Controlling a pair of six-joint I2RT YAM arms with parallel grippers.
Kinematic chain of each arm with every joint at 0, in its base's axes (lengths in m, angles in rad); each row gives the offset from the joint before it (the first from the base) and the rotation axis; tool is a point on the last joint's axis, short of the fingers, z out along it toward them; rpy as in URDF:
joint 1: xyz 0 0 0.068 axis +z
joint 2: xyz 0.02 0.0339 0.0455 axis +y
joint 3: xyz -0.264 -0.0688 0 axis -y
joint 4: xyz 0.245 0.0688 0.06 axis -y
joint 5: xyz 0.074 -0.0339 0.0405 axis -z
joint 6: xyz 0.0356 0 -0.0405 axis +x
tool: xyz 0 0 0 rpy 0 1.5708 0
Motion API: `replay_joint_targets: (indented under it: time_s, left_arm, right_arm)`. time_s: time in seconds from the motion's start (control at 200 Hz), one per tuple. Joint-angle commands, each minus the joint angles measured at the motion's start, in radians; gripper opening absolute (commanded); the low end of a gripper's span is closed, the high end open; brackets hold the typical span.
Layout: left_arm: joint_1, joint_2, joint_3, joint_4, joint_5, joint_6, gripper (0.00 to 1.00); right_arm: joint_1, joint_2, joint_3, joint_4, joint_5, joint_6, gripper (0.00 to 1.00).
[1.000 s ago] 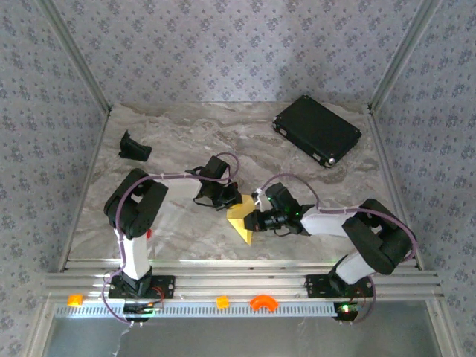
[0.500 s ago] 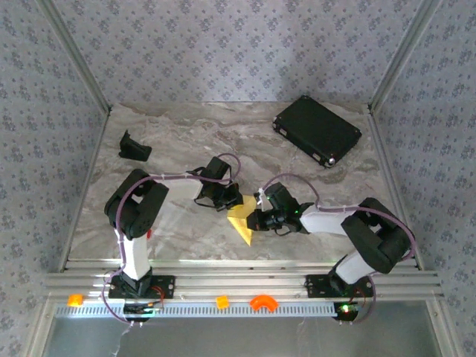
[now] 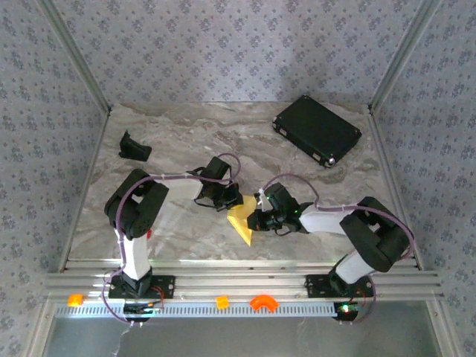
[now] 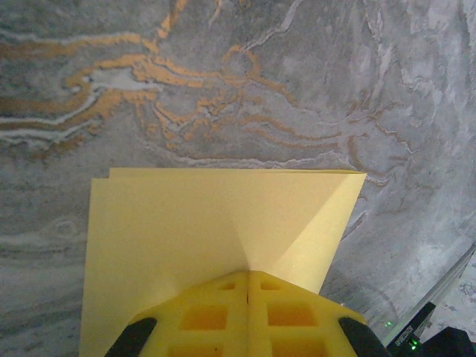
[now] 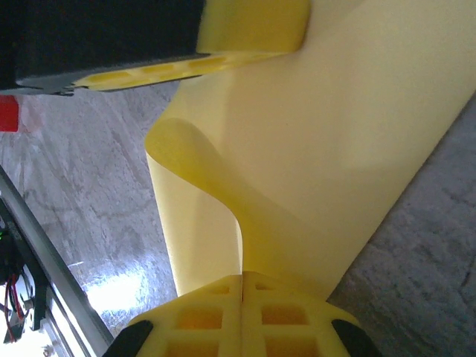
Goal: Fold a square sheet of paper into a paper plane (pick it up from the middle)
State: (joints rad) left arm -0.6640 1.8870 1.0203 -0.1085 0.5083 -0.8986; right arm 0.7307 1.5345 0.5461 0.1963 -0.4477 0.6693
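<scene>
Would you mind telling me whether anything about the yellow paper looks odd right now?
Yes: the square sheet of paper bulges into a loose curl just ahead of the right gripper, whose jaws are shut on it, instead of lying flat.

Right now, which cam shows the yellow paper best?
Left wrist: the paper lies flat, with its top edge, both upper corners and centre crease clear. Right wrist has the paper close up, one flap curled, outline cut off. Top view shows the paper as a small yellow wedge.
</scene>
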Motion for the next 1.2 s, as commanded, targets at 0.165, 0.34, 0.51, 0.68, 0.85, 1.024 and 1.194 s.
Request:
replay_joint_targets:
  time_s: [0.165,0.34,0.51,0.68,0.85,1.024,1.194]
  left_arm:
    - [-0.013,0.036,0.008,-0.049,-0.022,0.013,0.04]
    - [-0.015,0.037,0.01,-0.049,-0.022,0.013,0.04]
    - [-0.015,0.038,0.009,-0.049,-0.022,0.013,0.04]
    - [-0.015,0.038,0.009,-0.049,-0.022,0.013,0.04]
    - [-0.016,0.04,0.01,-0.049,-0.022,0.013,0.04]
    - [-0.015,0.038,0.011,-0.048,-0.024,0.014,0.04]
    - [-0.015,0.036,0.038,-0.071,-0.026,0.027,0.04]
  right_arm:
    - [-0.004,0.027,0.016,-0.018,0.012,-0.01,0.0]
    - [-0.004,0.039,0.015,-0.018,0.012,-0.012,0.0]
    - [-0.005,0.047,0.017,-0.018,0.013,-0.013,0.0]
    - [-0.003,0.032,0.028,-0.038,0.013,-0.02,0.0]
    - [-0.002,0.046,0.026,-0.044,0.018,-0.026,0.0]
    - [0.005,0.059,0.013,-0.044,0.027,-0.022,0.0]
    - [0.007,0.06,-0.005,-0.044,0.035,-0.02,0.0]
